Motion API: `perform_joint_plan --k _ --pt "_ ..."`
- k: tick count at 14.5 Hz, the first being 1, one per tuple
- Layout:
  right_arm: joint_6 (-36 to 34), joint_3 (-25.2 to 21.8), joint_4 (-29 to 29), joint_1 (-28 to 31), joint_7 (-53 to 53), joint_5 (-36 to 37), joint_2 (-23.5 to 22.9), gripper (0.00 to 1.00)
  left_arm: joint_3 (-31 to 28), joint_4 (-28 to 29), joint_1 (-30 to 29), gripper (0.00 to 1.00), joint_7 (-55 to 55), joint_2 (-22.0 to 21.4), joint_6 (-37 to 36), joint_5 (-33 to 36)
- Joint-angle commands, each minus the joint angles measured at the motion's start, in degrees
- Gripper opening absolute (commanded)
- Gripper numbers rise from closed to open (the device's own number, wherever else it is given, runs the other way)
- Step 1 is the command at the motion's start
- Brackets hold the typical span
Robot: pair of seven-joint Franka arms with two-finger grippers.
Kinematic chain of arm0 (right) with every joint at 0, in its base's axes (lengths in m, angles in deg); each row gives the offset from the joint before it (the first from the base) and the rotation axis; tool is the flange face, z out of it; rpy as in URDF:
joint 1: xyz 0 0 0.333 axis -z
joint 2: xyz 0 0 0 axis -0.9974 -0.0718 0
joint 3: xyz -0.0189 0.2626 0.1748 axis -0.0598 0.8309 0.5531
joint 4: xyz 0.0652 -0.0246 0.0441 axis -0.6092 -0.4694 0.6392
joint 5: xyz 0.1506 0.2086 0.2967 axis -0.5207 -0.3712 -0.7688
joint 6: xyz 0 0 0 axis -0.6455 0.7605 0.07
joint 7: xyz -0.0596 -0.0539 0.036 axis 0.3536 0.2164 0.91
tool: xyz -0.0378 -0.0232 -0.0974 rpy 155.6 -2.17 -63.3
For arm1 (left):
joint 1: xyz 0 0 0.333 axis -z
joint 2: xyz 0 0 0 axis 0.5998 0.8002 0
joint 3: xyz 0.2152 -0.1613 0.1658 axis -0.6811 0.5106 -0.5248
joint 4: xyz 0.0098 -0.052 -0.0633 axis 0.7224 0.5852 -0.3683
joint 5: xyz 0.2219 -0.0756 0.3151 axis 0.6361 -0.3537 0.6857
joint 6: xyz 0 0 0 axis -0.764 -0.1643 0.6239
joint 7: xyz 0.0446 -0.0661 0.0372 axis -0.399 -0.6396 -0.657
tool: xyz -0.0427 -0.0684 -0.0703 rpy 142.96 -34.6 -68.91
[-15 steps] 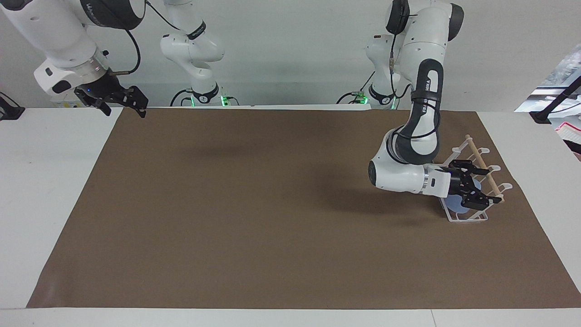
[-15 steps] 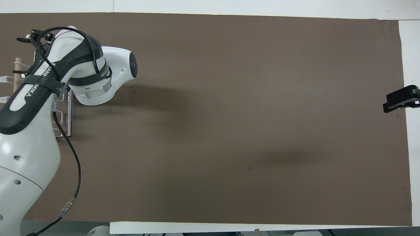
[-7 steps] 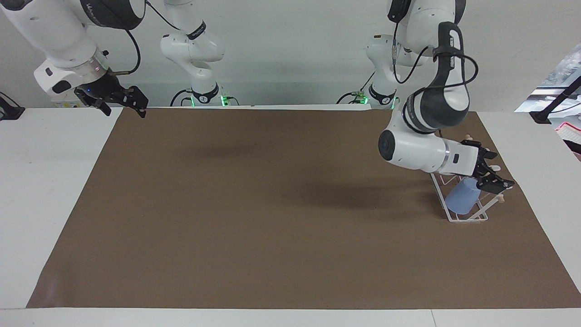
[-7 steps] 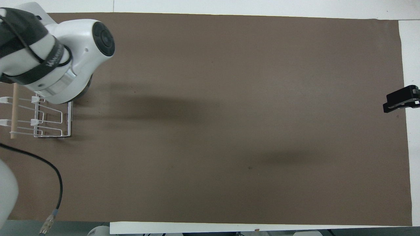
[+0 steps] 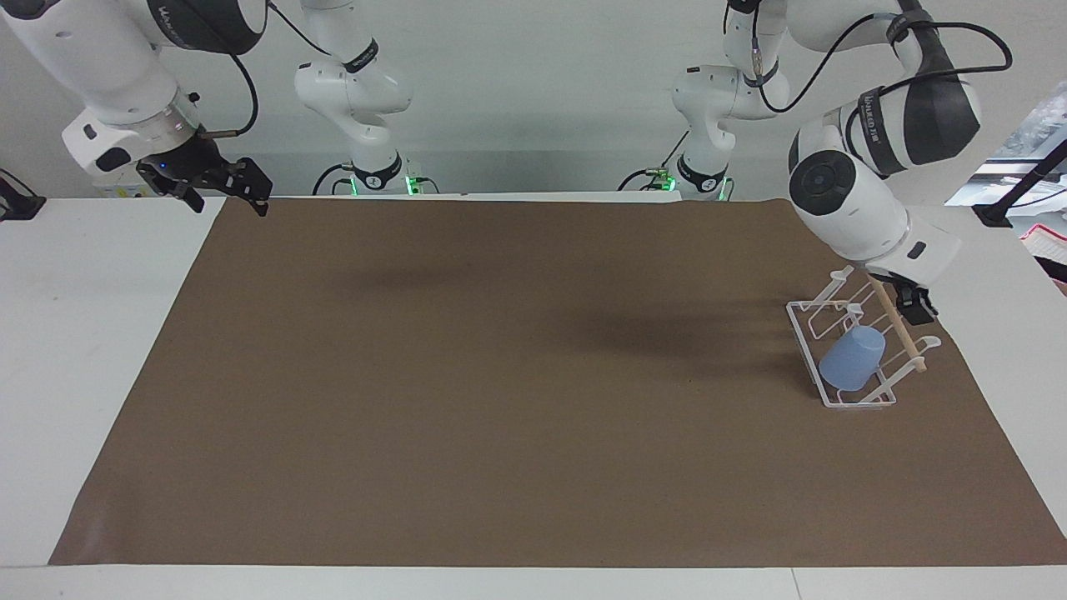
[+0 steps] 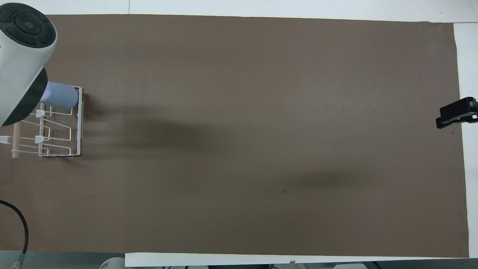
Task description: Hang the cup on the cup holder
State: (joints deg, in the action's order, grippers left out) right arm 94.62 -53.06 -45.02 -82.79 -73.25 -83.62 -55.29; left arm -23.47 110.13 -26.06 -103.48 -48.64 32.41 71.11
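Evidently past the release. Waiting at ten o'clock in the facing view, over the white table edge at the right arm's end: right gripper, jaws spread and empty, as a second ago.

Next, at three o'clock in that view, left gripper, lifted off the cup holder and hanging over its end nearer the robots, just above the wooden rod. A second ago, down low inside the wire loops, open beside the cup; half a second ago, already rising with jaws apart. Now mostly hidden under its own wrist, so whether released or clenched cannot be told. Grasping nothing blue, at any rate.

Farther out, at the holder's end farthest from the robots: the cup, left behind on the rack, tilted, wide mouth down toward the base wire, narrow bottom up toward the rod. Apparently slipped over a prong, though the prong itself is hidden inside. Seen from overhead at nine o'clock, cup lying across the top corner of the cup holder, partly under the arm's elbow.

Relative to the gripper: at seven o'clock from it, lower, clearly apart, no contact. Hanging judged done; only retreat left, taking care not to snag the rod.
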Motion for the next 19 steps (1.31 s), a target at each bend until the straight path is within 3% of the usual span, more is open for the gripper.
perform_joint_plan --k 1,6,8,14,17,19 --pt "-0.4 0.1 -0.4 0.2 1.4 0.1 0.5 1.0 0.2 2.7 -3.0 1.0 13.1 -4.9 2.4 -9.1" --pt "-0.4 0.1 -0.4 0.2 1.4 0.1 0.5 1.0 0.3 2.8 -4.5 1.0 39.6 -8.8 1.3 -20.0" --pt "-0.4 0.1 -0.4 0.2 1.4 0.1 0.5 1.0 0.1 2.3 -4.9 1.0 51.2 -9.4 1.2 -29.3" --pt "-0.4 0.1 -0.4 0.2 1.4 0.1 0.5 1.0 0.3 -0.2 -5.3 1.0 83.3 -11.6 -2.5 -35.7" --pt "-0.4 0.1 -0.4 0.2 1.4 0.1 0.5 1.0 0.2 -4.1 -8.3 1.0 91.2 -11.6 -6.2 -43.5" --pt "-0.4 0.1 -0.4 0.2 1.4 0.1 0.5 1.0 0.3 -5.5 -8.8 1.0 92.0 -11.6 -7.3 -44.4"
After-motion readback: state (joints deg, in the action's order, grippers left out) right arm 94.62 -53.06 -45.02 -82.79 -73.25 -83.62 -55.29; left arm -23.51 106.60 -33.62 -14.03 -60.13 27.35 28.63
